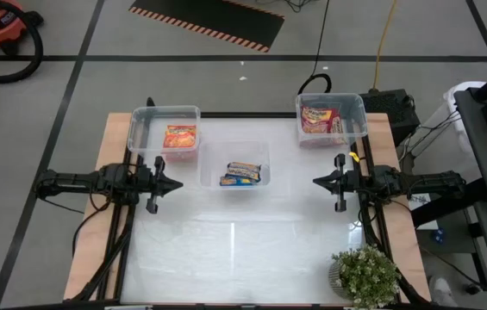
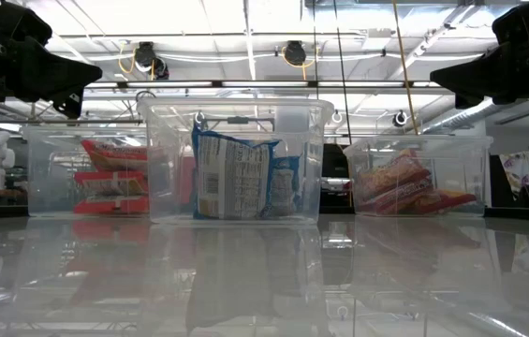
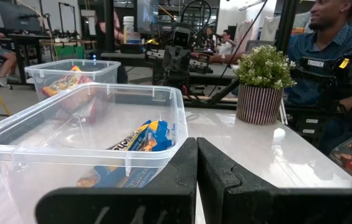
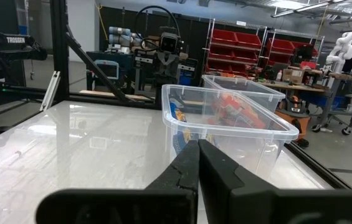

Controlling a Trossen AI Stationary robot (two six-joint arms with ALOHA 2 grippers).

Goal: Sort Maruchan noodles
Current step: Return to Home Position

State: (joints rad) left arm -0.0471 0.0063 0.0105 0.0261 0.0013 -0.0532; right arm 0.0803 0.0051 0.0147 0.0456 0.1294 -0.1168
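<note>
On the white table [image 1: 243,250] stood 3 clear bins. The left bin [image 1: 137,129] held orange packets [image 1: 180,136], the middle bin [image 1: 211,164] held blue-yellow packets [image 1: 245,173], and the right bin [image 1: 357,112] held red-pink packets [image 1: 319,119]. The count per bin could not be told. All packets were flat, glossy and rectangular. The 2 arms faced each other above the table. The left gripper [image 1: 179,184] and right gripper [image 1: 316,182] each had fingers pressed together.

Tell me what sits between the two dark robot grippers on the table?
A clear plastic bin holding blue-and-yellow snack packets sits between the left gripper and the right gripper, as the high view shows.
</note>
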